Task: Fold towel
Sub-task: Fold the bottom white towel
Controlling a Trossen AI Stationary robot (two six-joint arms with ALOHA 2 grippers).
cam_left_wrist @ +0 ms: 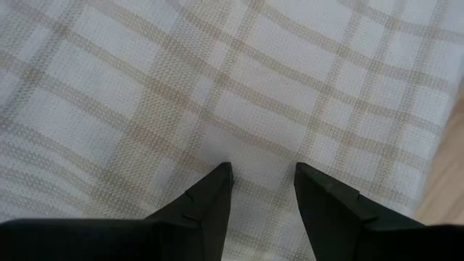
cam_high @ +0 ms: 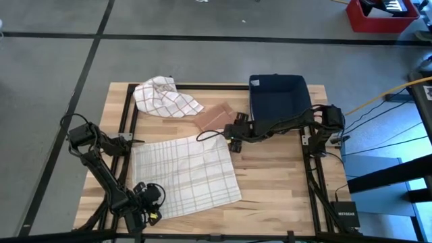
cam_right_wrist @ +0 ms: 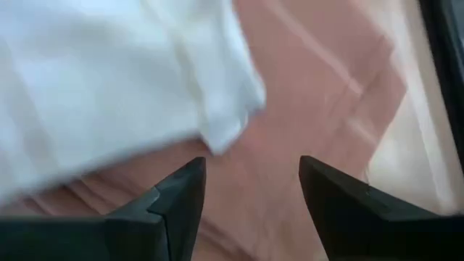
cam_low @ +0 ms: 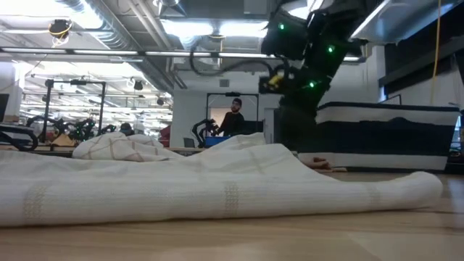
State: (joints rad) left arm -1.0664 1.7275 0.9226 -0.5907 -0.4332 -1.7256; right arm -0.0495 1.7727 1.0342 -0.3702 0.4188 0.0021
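Both grippers hang spread at opposite corners of the towel (cam_high: 185, 177): left gripper (cam_high: 154, 204) lower left, right gripper (cam_high: 233, 138) centre, ready to pinch.

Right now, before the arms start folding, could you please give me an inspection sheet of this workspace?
Surface: wooden table, bare wood at its right side.
Job's things: plaid towel spread nearly flat at the table's front left.
Clutter: crumpled checked cloth at the back; brown cloth beside it; dark blue bin at the back right.
Grippers: left gripper open over the towel's front left corner; right gripper open, over the brown cloth at the towel's back right corner.
Cables: yellow cable on the floor at the right; black cable by the right arm.
Surroundings: red crate on the floor; a person far behind the table.
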